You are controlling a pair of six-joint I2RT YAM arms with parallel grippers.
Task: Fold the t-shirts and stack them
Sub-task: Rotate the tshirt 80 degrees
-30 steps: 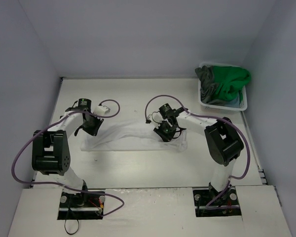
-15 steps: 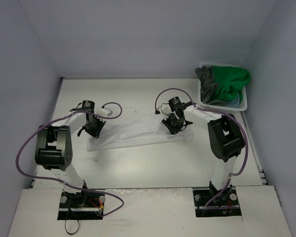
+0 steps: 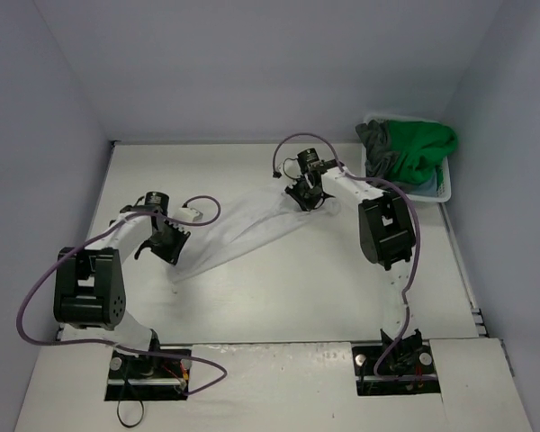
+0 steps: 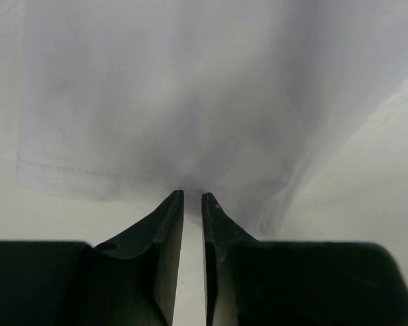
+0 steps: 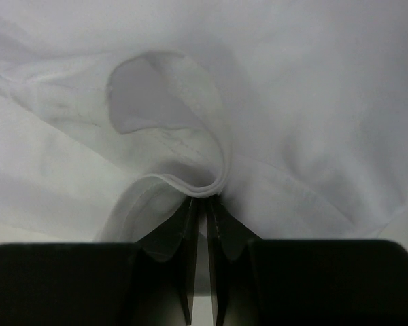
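The white t-shirt point(image 3: 238, 229) is pulled taut over the tabletop point(image 3: 297, 297), its long axis running diagonally from near left to far right. The left hand point(image 3: 169, 245) pinches the shirt's near-left edge. The right hand point(image 3: 304, 195) pinches a rolled hem at the far-right end. The green shirt point(image 3: 423, 144) and the dark grey shirt point(image 3: 373, 139) sit in the laundry basket point(image 3: 445, 187).

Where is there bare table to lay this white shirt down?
Bare table lies in front of the white t-shirt, toward the near edge, and along the far edge behind it. Crowded: the far right corner, where the laundry basket holds the green shirt.
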